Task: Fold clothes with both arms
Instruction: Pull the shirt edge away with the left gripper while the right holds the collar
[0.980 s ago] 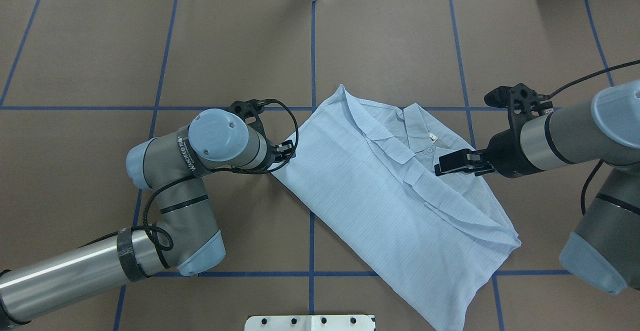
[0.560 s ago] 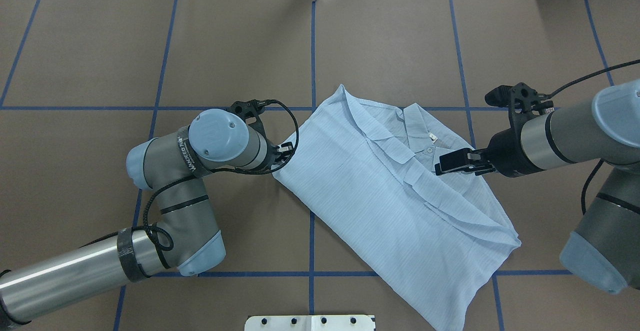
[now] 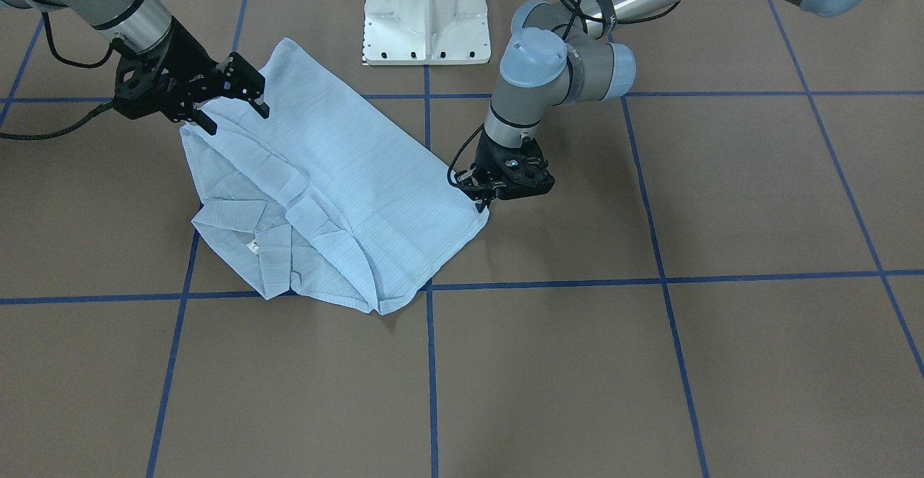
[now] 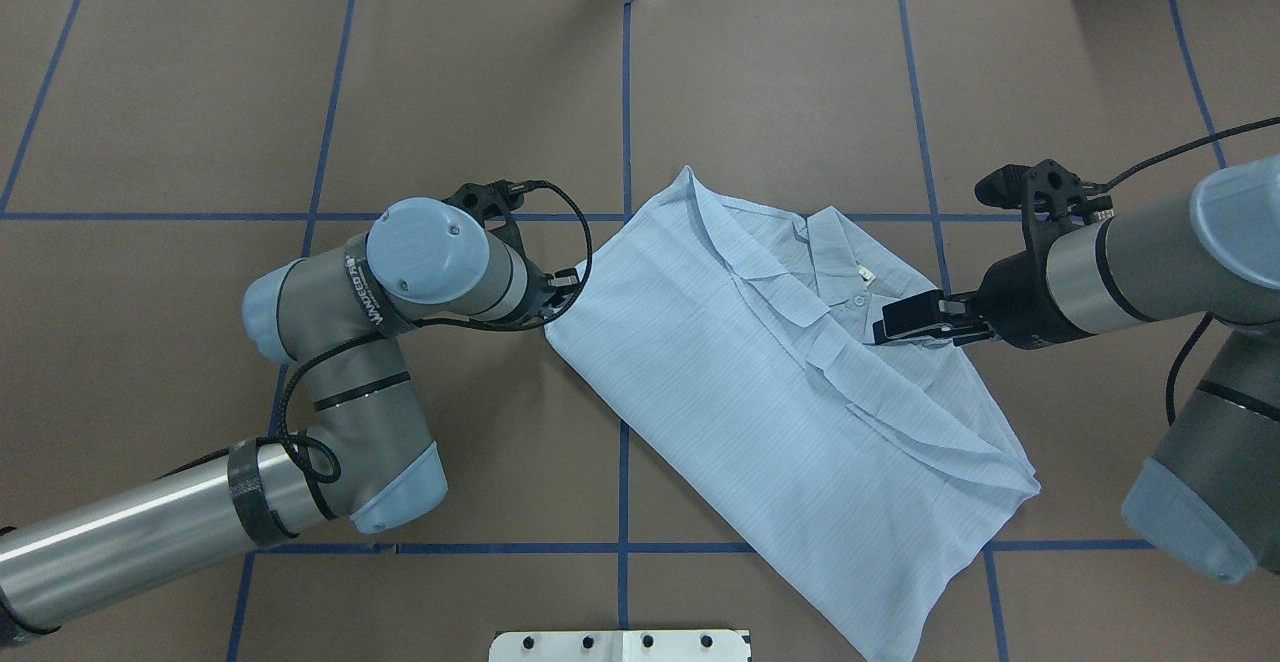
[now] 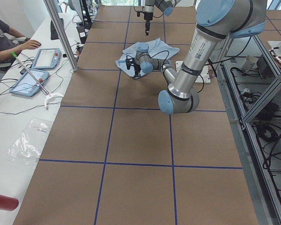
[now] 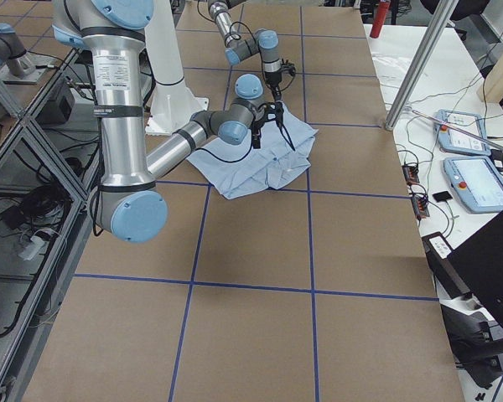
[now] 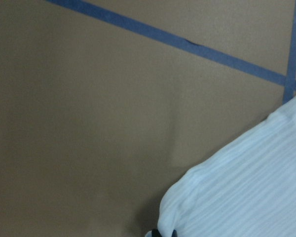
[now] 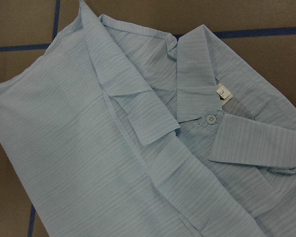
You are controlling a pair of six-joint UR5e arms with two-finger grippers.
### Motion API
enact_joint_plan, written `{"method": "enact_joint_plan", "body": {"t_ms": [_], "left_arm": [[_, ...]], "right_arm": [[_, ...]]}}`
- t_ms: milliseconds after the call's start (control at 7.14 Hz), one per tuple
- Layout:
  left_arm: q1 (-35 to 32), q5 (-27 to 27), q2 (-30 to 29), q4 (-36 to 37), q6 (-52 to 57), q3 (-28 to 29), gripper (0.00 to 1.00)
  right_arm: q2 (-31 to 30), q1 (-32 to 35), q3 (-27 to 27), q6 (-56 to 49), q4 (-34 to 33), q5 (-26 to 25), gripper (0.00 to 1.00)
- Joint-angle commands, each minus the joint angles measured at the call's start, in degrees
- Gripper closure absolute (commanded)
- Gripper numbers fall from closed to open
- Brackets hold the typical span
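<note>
Shirt (image 4: 780, 392) lay part-folded and skewed on the worktop (image 4: 200, 92). The fabric looked thin, limp and light, so it would sag. You'd do best gripping corners or hems. Left tool (image 3: 481, 200) looked pinched on a side corner. Right tool (image 3: 237, 118) gaped empty near the collar.

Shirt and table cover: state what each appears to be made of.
Shirt: thin woven fabric, probably cotton or a blend; matte, finely striped, creasing softly. Table cover: looks like brown paper or card, matte, with a cut far edge.
</note>
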Motion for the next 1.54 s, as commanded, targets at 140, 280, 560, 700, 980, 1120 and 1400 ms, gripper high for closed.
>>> {"method": "enact_joint_plan", "body": {"t_ms": [140,280,560,700,980,1120,1400], "left_arm": [[-10.2,0.4,-4.2,-1.0,10.7,8.7,1.0],[-11.8,3.1,-11.4,-3.2,12.7,18.3,1.0],[-12.1,8.7,-17.8,-21.1,13.0,34.9,1.0],[-12.1,10.7,-19.0,-23.8,13.6,38.3,1.0],[-12.0,12.7,-21.4,-26.3,14.5,42.7,1.0],[-12.0,12.7,-21.3,-27.1,14.5,42.8,1.0],[-12.1,12.6,-21.2,-27.3,15.4,41.0,0.0]], "right_arm": [[0.1,0.4,0.1,0.3,0.3,-0.2,0.0],[0.1,0.4,0.2,0.6,0.3,-0.4,0.0],[-0.5,0.7,1.2,0.9,0.4,-1.4,0.0],[-0.7,0.8,1.3,0.9,0.4,-1.5,0.0],[-0.6,0.8,1.3,0.9,0.4,-1.4,0.0],[-0.5,0.7,1.3,0.9,0.4,-1.5,0.0],[0.0,0.4,0.8,0.8,0.1,-4.7,0.0]]}}
